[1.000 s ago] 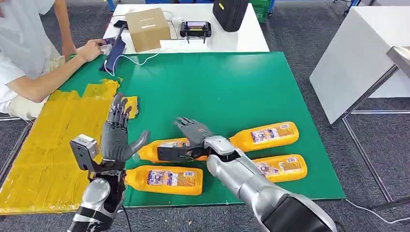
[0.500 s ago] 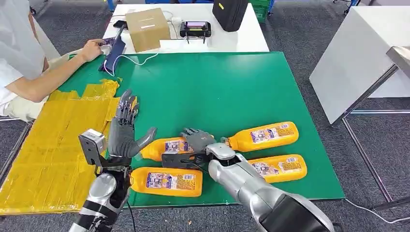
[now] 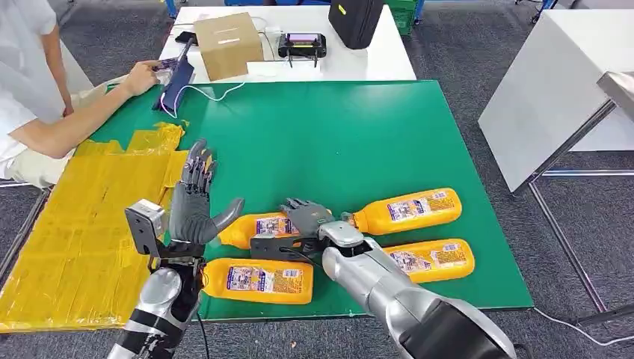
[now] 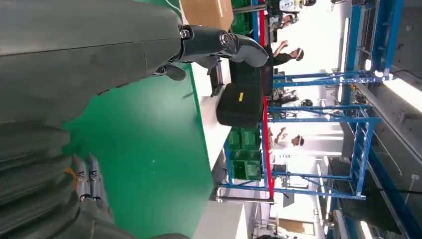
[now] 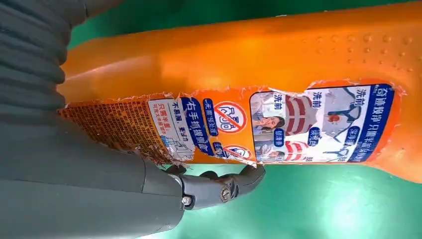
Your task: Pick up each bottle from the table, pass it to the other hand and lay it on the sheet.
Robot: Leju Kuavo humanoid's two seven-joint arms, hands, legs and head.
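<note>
Bottle [image 3: 258, 227] lying on the green tabletop [image 3: 351, 134] now has the right robot hand [image 3: 305, 218] settled onto it, grasp unconfirmed, while the left robot hand [image 3: 194, 206], fingers spread, has edged closer.

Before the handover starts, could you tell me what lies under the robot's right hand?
An orange bottle lies on the green table under the right hand. The hand covers its far end, so the grip can't be judged.

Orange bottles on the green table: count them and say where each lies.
4. One lies under the right hand at; one nearest the table's front edge; one further right; one in front of that. None is on the yellow sheet.
</note>
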